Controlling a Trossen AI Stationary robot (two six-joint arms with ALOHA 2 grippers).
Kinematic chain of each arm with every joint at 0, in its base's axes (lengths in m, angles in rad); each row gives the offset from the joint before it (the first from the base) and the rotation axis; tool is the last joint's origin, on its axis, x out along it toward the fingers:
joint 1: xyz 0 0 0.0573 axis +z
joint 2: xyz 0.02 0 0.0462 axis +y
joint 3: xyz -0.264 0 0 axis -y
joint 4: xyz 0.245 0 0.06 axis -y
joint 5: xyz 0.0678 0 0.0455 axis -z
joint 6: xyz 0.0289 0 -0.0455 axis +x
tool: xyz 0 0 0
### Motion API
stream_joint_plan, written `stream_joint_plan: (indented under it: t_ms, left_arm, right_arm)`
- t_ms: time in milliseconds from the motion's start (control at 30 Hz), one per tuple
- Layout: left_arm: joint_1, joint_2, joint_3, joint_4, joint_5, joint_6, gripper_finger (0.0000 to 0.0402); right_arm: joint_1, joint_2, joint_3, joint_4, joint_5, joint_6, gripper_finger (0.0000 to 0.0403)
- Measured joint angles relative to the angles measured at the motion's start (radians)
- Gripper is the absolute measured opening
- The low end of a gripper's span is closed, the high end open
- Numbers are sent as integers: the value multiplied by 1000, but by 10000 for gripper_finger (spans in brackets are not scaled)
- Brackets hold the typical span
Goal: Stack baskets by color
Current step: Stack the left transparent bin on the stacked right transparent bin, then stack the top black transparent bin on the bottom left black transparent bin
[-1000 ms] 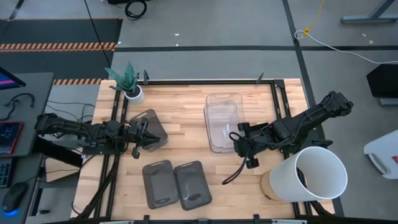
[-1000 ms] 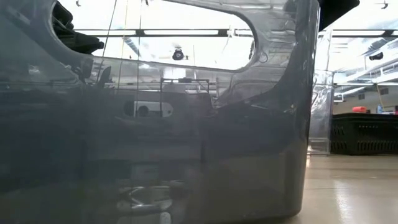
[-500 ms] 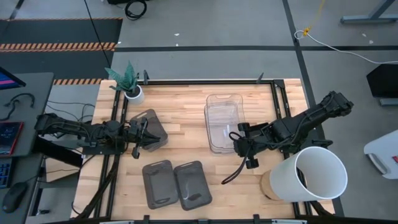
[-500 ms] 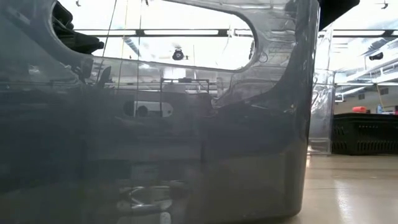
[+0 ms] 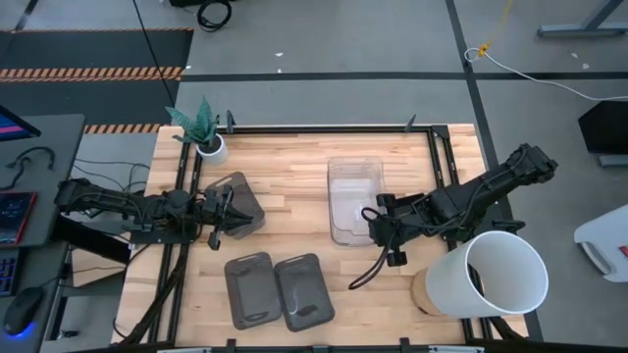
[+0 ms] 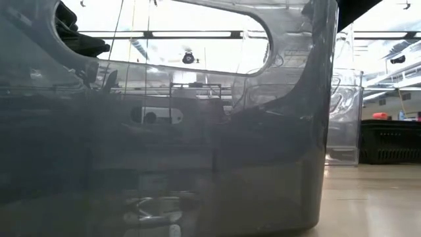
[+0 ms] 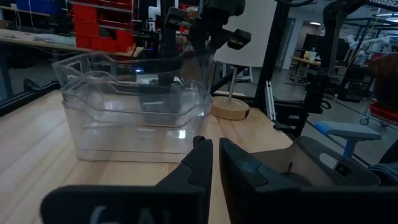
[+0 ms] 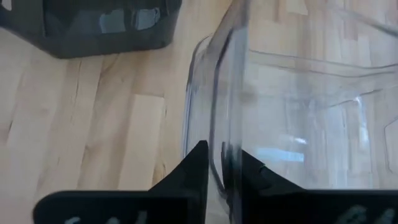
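Two clear baskets sit nested on the table's middle; they also show in the low view and the left wrist view. My right gripper is at their near right corner. Its fingers stand open on either side of the upper basket's clear wall; whether they touch it, I cannot tell. My left gripper is on the left, shut on nothing, above a turned dark grey basket. Two more dark grey baskets lie side by side near the front edge. My left gripper is over the dark grey basket with nothing between its two fingers. The fingers lie level and come from the table's left. The basket lies on the table below them.
A lamp with a big white shade stands at the near right, on a round wooden base. A small white plant pot stands at the far left. A dark grey basket wall fills most of the low view.
The upper clear basket, which sat offset toward the far left of the lower one and higher, has dropped down into it and now lines up with it. Both arms have kept their places.
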Motion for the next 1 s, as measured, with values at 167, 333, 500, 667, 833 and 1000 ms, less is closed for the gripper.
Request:
stream_joint_plan:
  t_ms: [167, 333, 500, 667, 833, 1000]
  left_arm:
    - [0, 0, 0, 0, 0, 0, 30]
    - [0, 0, 0, 0, 0, 0, 25]
    - [0, 0, 0, 0, 0, 0, 30]
    - [0, 0, 0, 0, 0, 0, 36]
    - [0, 0, 0, 0, 0, 0, 34]
    - [0, 0, 0, 1, 0, 0, 28]
  right_arm:
    - [0, 0, 0, 16, -1, 1, 76]
    - [0, 0, 0, 37, 3, -14, 107]
    - [-1, 0, 0, 82, 5, -44, 143]
    - [-13, -8, 0, 117, 3, -59, 181]
    - [-31, -18, 11, 145, 1, -60, 214]
    - [-36, -37, 53, 136, -16, -35, 237]
